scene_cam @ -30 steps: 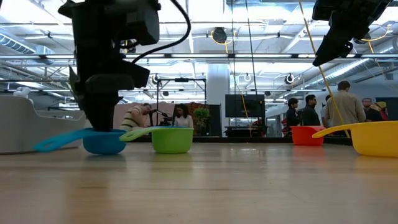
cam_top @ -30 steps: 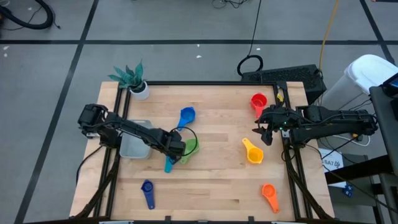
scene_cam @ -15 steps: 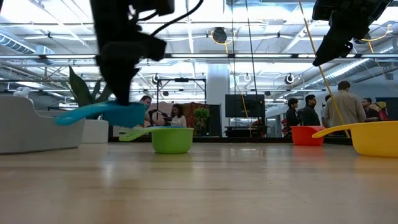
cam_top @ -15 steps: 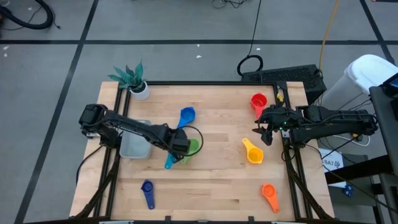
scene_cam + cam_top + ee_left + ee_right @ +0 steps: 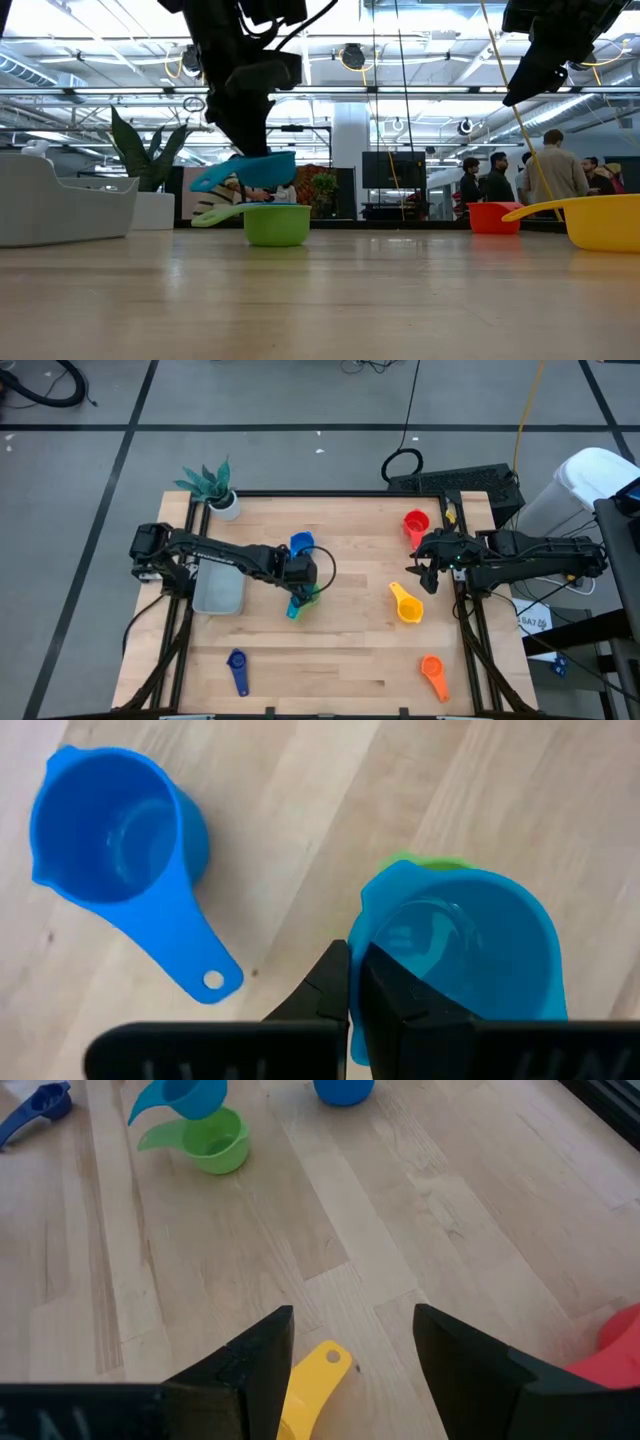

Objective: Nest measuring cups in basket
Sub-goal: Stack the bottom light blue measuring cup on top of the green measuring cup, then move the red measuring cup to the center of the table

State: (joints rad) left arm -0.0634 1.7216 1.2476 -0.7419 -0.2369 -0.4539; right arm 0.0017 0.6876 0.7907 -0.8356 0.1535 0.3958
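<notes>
My left gripper [image 5: 352, 985] is shut on the light blue measuring cup [image 5: 460, 955], which hangs just over the green cup [image 5: 277, 222] near the table's middle [image 5: 297, 605]. The green cup stands on its base. A blue cup [image 5: 302, 542] stands toward the far edge. The basket [image 5: 218, 588] sits on the left. On the right lie the red cup [image 5: 416, 523], the yellow cup [image 5: 405, 603] and the orange cup [image 5: 433, 677]; a dark blue cup [image 5: 237, 670] lies at the near left. My right gripper [image 5: 425, 575] hovers open above the yellow cup's handle [image 5: 320, 1370]. My left gripper pinches the light blue cup's bowl wall at the rim [image 5: 356, 955], one finger inside the bowl and one outside. The fingers come steeply from above. The cup is lifted clear of the table, slightly tilted, its handle [image 5: 205, 180] drooping toward the left.
A small white plant pot [image 5: 225, 505] stands at the far left corner. Bare wood lies between the green cup and the yellow cup. People stand in the room beyond the far edge.
My left gripper has risen and gone toward the far and right edges, staying shut. The light blue cup has been lifted off the table from beside the green cup and now hangs over it, its handle swung round.
</notes>
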